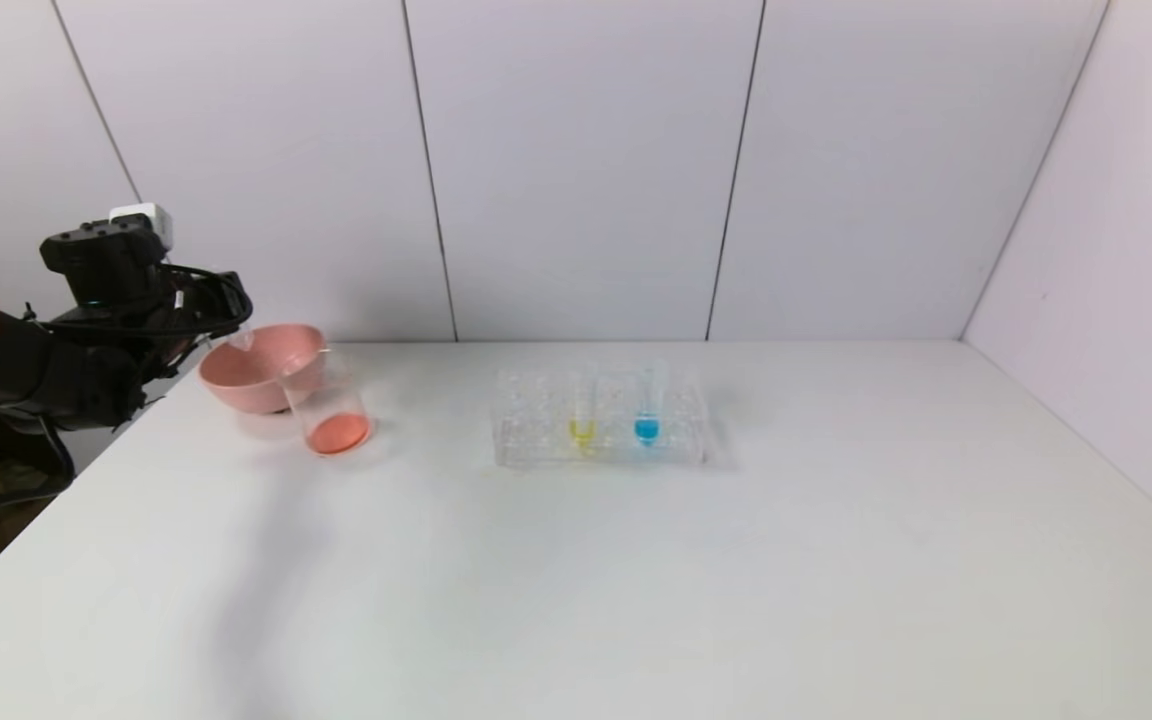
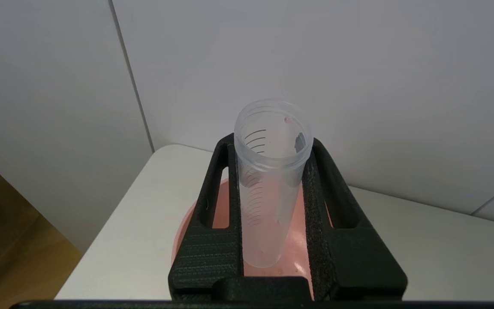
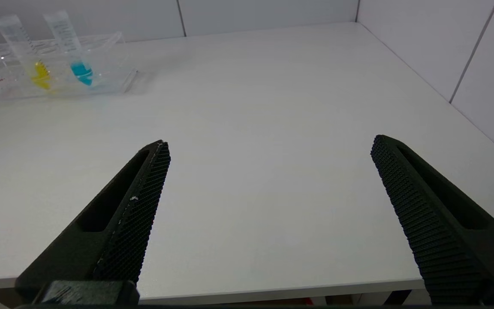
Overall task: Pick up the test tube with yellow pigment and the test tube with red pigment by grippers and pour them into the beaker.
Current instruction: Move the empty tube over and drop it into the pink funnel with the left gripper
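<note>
left gripper clamped on emptied clear plastic tube, pink bowl beneath; light, slick. right gripper wide open, empty; slim yellow-pigment tube ahead: grip upper wall.

empty red-pigment tube over bowl, yellow tube racked, beaker holding red
</note>
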